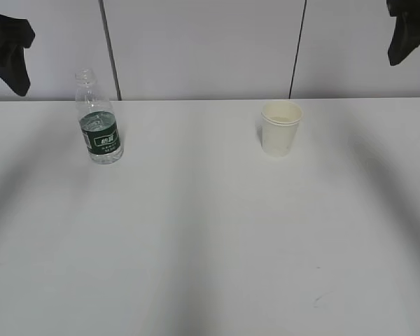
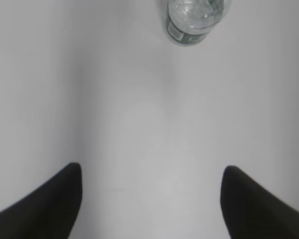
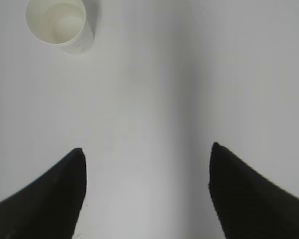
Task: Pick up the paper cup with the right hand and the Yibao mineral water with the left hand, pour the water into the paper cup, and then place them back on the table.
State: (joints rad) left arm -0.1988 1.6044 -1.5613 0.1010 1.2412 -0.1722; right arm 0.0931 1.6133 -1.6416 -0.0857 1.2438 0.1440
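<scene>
Pre-grasp: both grippers, left [image 2: 149, 199] and right [image 3: 147, 191], were spread wide, empty, high above the table [image 1: 210, 245]; Yibao mineral water [image 1: 98, 129] stood far left, paper cup [image 1: 280, 129] far right, so each probably needed descending first.

Both the left hand [image 1: 7, 45] and right hand [image 1: 409, 31] are matte black, with tapered, pointed tips.

Clear plastic water bottle [image 1: 98, 119] with dark green label, uncapped, standing upright at the left rear of the white table [image 1: 210, 245]. Cream-white paper cup [image 1: 281, 129], upright and open-mouthed, stands well apart to its right.
</scene>
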